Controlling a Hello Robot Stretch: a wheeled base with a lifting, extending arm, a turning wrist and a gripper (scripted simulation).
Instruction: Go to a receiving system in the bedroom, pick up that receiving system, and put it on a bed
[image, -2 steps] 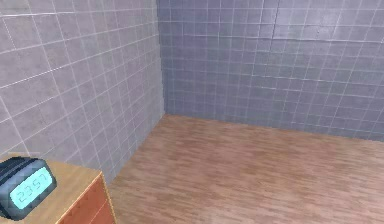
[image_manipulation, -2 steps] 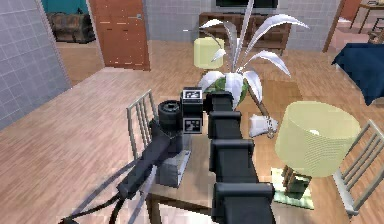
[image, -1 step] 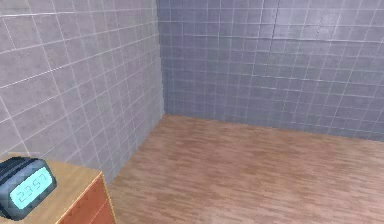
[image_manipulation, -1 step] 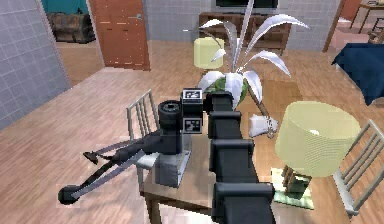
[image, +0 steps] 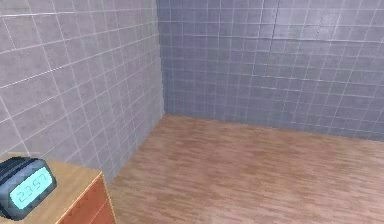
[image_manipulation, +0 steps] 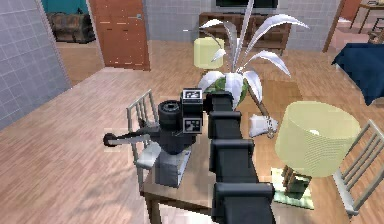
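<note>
A small dark box with a teal display (image: 25, 186), like a clock radio, sits on a wooden cabinet (image: 75, 200) at the forward view's bottom left corner. In the arm side view the dark arm (image_manipulation: 232, 160) rises from the bottom edge over a wooden table (image_manipulation: 190, 195). Two white marked squares (image_manipulation: 190, 101) stand at its far end. The gripper (image_manipulation: 112, 140) reaches out to the left of them, past the table's edge. Only bare wooden floor lies behind its fingertips, so it holds nothing. What looks like a dark blue bed (image_manipulation: 362, 65) is at the right edge.
Grey tiled walls (image: 250, 60) meet in a corner ahead, with open wooden floor (image: 250, 175) before them. The table carries a pale-shaded lamp (image_manipulation: 315, 140), a white-leaved plant (image_manipulation: 240, 55) and a grey slab (image_manipulation: 168, 167). A chair (image_manipulation: 140, 108) stands at its left, another (image_manipulation: 362, 172) at its right. A brown door (image_manipulation: 122, 30) is beyond.
</note>
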